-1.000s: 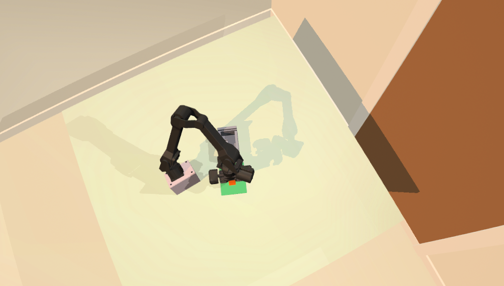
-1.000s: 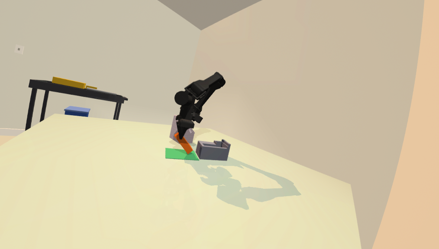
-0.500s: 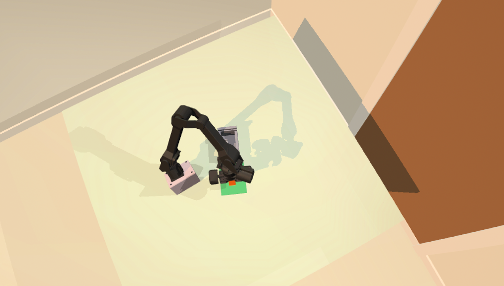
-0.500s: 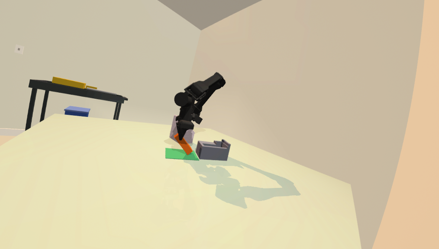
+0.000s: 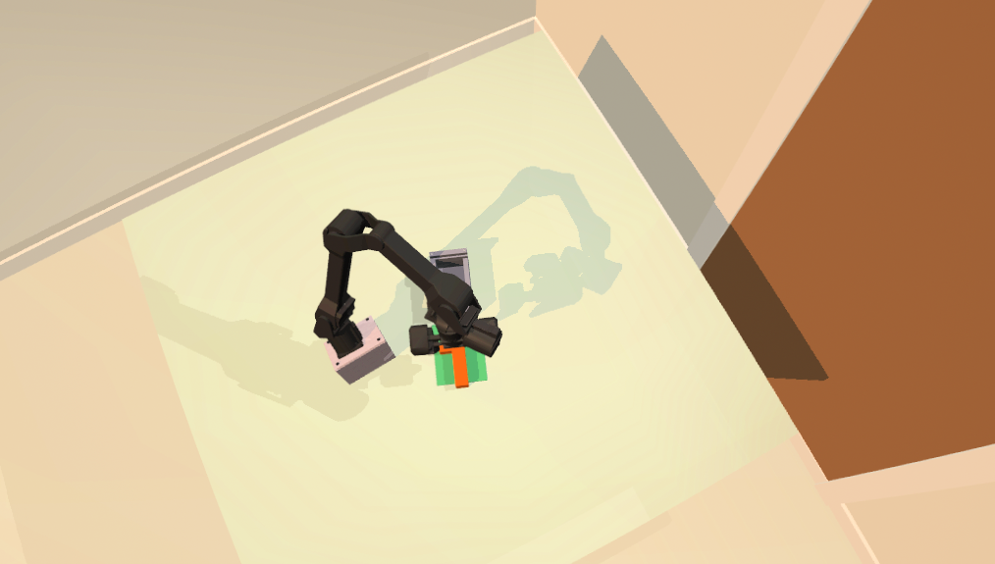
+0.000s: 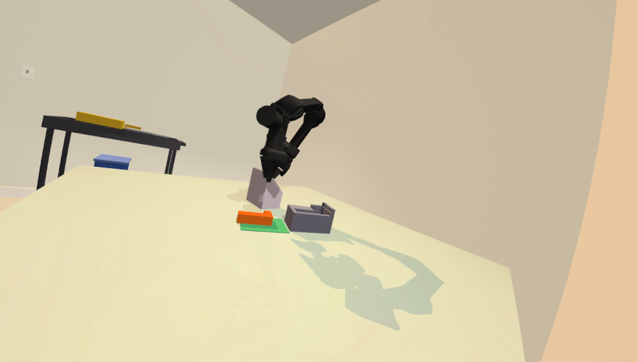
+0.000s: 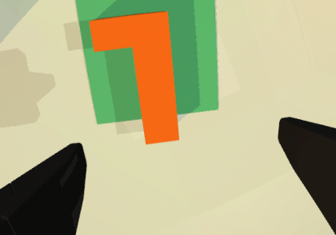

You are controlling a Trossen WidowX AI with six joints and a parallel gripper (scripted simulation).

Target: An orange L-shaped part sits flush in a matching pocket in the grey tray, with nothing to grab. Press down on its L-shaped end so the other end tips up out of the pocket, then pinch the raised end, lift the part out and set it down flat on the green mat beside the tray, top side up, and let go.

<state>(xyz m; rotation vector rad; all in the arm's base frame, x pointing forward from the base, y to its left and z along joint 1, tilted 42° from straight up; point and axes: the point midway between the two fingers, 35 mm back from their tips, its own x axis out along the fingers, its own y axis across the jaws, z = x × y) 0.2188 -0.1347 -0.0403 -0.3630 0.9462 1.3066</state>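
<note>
The orange L-shaped part (image 5: 460, 369) (image 6: 253, 218) (image 7: 156, 70) lies flat, broad face up, on the green mat (image 5: 477, 373) (image 6: 280, 226) (image 7: 208, 94). The plain end of its long arm sticks out past the mat's edge; its L-shaped end is over the mat. My gripper (image 6: 268, 179) (image 7: 185, 141) is open and empty, with its fingers well apart, above the part and clear of it. In the top view the arm hides the fingertips. The grey tray (image 5: 448, 253) (image 6: 309, 223) stands beside the mat, and no orange shows in its pocket.
The pink-grey arm base block (image 5: 359, 352) (image 6: 256, 188) stands near the mat. The room walls rise behind the pale table top (image 5: 293, 470) (image 6: 141, 268). A dark bench (image 6: 150, 138) with a yellow object (image 6: 100, 119) is in the background.
</note>
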